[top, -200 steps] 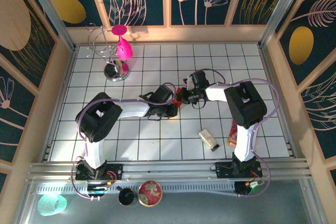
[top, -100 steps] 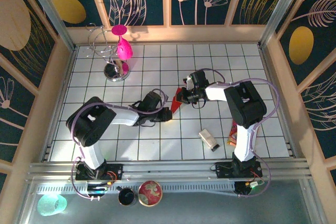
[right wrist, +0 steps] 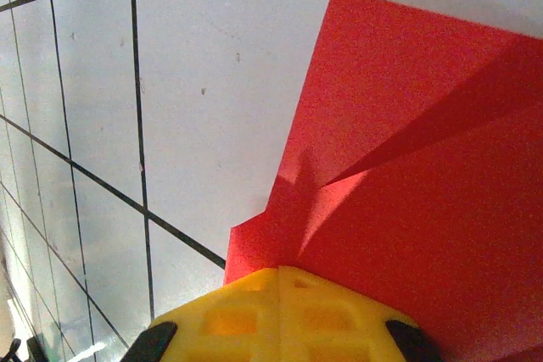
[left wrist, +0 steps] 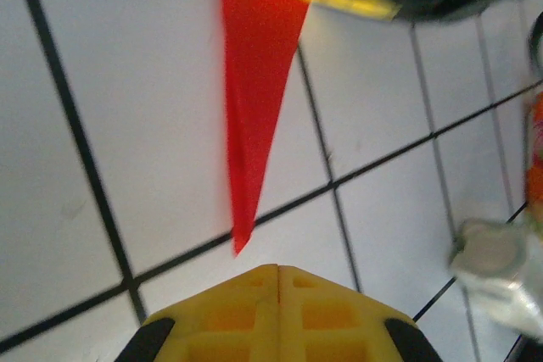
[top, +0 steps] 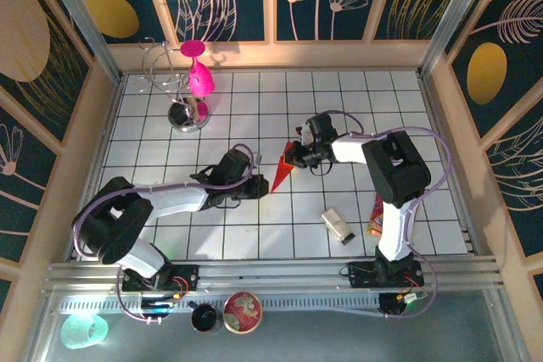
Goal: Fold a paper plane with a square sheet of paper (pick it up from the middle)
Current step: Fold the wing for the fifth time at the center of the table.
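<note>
Right gripper (top: 297,155) pinches the paper plane (top: 283,169) by its tail — hold it level; left gripper (top: 260,187), closed and empty, is best kept off the nose.

Middle's the tight spot
The paper plane (top: 282,167) lies mid-way across the worktop (top: 390,99). A pink goblet (top: 200,79) and wire stand (top: 187,116) block the far-left corner, and a small silver packet (top: 338,225) sits near-right. Far-right tiles are open.

Odds and ends on the white tiled table (top: 254,235)
A magenta goblet (top: 198,74) sits at a chrome wire stand (top: 185,116) far left; a small silvery packet (top: 338,225) lies near right beside a printed snack packet (top: 376,216); a black cup (top: 204,318) and red patterned bowl (top: 243,311) rest below the rail.
</note>
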`<state>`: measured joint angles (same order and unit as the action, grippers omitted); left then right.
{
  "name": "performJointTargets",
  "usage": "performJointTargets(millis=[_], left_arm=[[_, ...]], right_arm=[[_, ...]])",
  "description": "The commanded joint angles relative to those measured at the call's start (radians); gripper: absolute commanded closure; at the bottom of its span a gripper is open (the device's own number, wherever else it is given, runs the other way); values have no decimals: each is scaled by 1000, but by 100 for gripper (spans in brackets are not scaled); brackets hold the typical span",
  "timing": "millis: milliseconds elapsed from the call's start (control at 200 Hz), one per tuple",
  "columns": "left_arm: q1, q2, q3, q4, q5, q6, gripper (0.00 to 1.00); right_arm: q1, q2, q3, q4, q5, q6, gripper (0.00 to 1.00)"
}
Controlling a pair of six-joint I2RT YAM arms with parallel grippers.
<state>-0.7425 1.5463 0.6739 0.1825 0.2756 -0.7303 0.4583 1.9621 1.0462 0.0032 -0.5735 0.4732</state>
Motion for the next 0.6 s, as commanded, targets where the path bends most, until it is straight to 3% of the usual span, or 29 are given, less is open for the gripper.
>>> performJointTargets(millis=[0,250,596], left_arm=[[-6,48,52,99,-36,-48,100],[-5,235,154,132,7,-94,100],[-5,303,142,67,-24,-104,100]], right_arm=[[28,40,-55,-90,75,1,96],[36,-1,-61,-69,44,12,96],[32,-80,-56,-39,70,22,96]])
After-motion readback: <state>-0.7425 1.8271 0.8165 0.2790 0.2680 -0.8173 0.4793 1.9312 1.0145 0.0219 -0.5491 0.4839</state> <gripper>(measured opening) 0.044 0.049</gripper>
